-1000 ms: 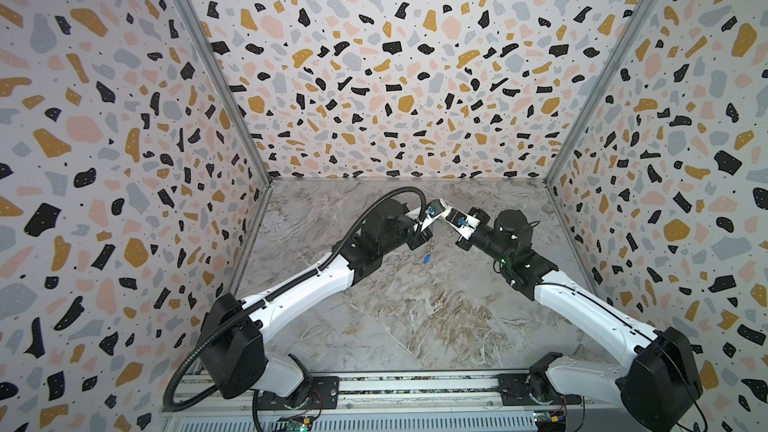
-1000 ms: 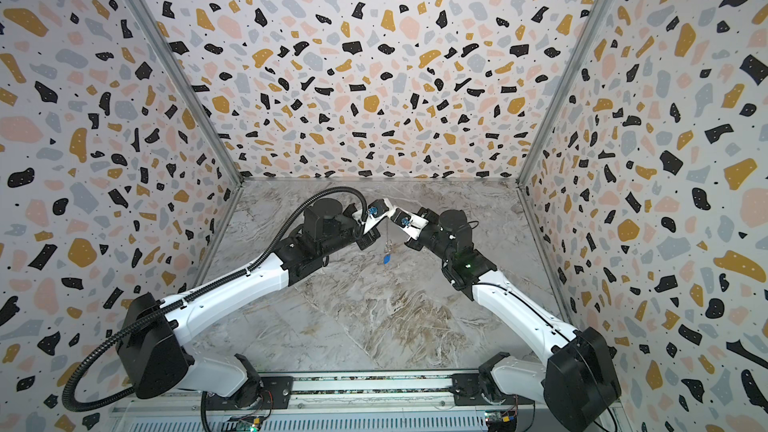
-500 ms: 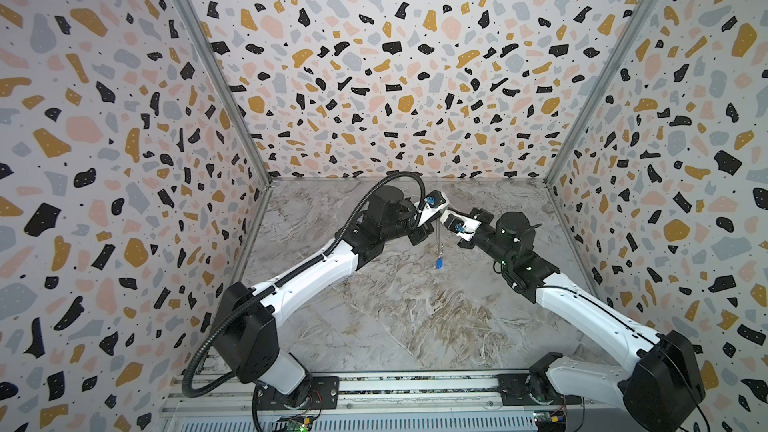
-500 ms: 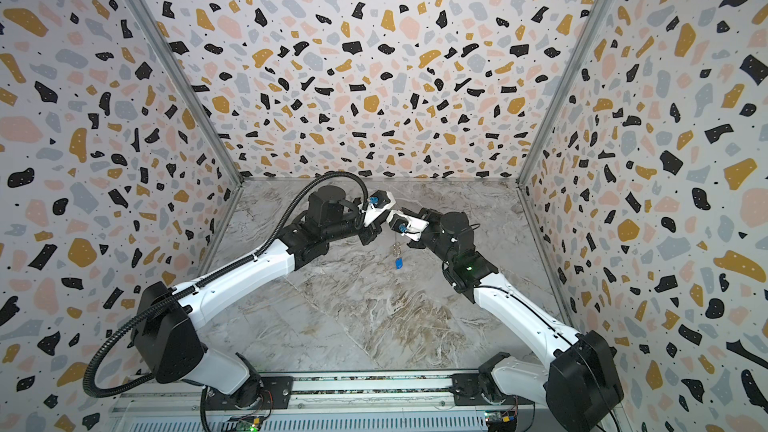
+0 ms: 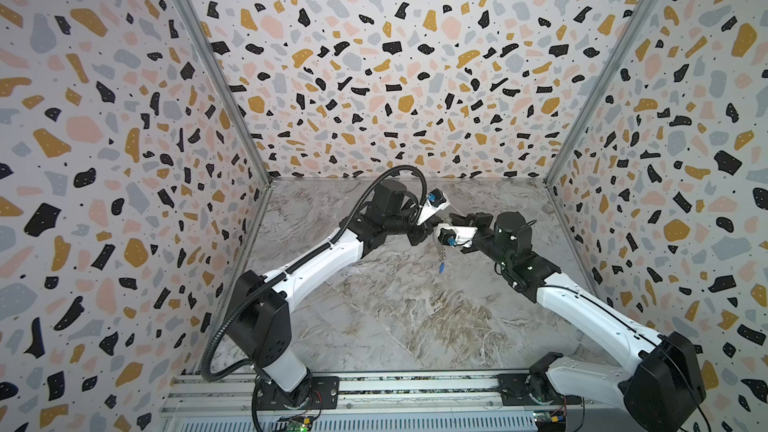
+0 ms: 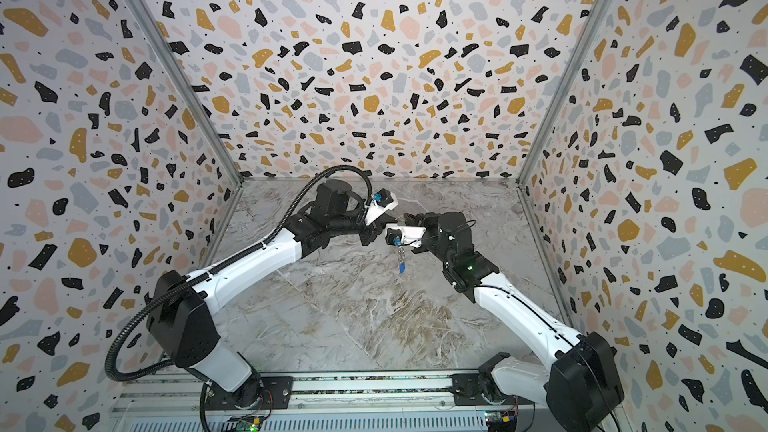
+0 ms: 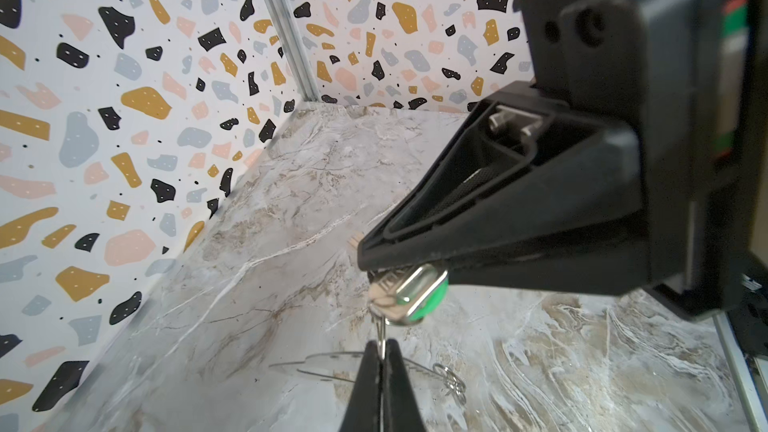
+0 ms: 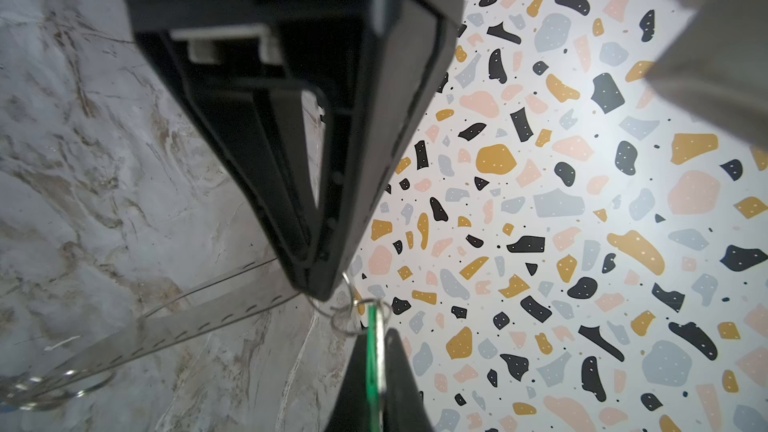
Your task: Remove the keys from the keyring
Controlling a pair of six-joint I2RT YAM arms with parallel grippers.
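Both arms meet in the air above the back middle of the floor. My left gripper point(image 7: 380, 351) is shut on a thin metal ring at the edge of the keyring point(image 7: 320, 361), a thin metal wire loop that hangs below it. That ring runs up to the green key point(image 7: 424, 301), and my right gripper point(image 8: 376, 359) is shut on the key's flat faces. The two tips are a few centimetres apart. In the right wrist view the keyring point(image 8: 187, 317) slopes away from the left gripper's tip. The blue key point(image 5: 441, 268) dangles lowest in both top views point(image 6: 401, 268).
More small metal rings point(image 7: 451, 380) hang on the wire loop. The marble floor point(image 5: 395, 317) lies beneath the hanging keys. Terrazzo-patterned walls point(image 5: 374, 76) close in the left, back and right sides. The arm bases stand on a metal rail point(image 5: 374, 392) at the front.
The left gripper has moved a little to the right, and both grippers are still holding their things. The left arm has swung its elbow in and turned its wrist. The blue key has shifted right and lower.
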